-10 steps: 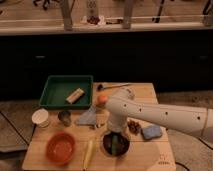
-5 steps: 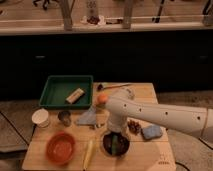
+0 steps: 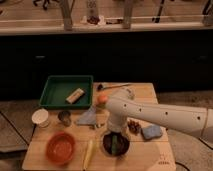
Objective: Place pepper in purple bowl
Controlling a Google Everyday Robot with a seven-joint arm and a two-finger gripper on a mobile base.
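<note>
Pepper [image 3: 116,145] looks to be sitting inside the purple bowl [image 3: 104,144], right under the gripper [image 3: 116,136]. Can't tell if the jaws are clamped on it. It's probably light, firm and waxy, so you'd pinch it mid-body. Orange-red bowl [image 3: 61,148] sits left.

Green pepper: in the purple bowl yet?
In: the small green pepper shows inside the round dark purple bowl, the claw right above it.

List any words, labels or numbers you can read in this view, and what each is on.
None can be read.
A small mark on the table near its front edge is too blurred to read.
The gripper is down at the purple bowl; neither shows a label.
</note>
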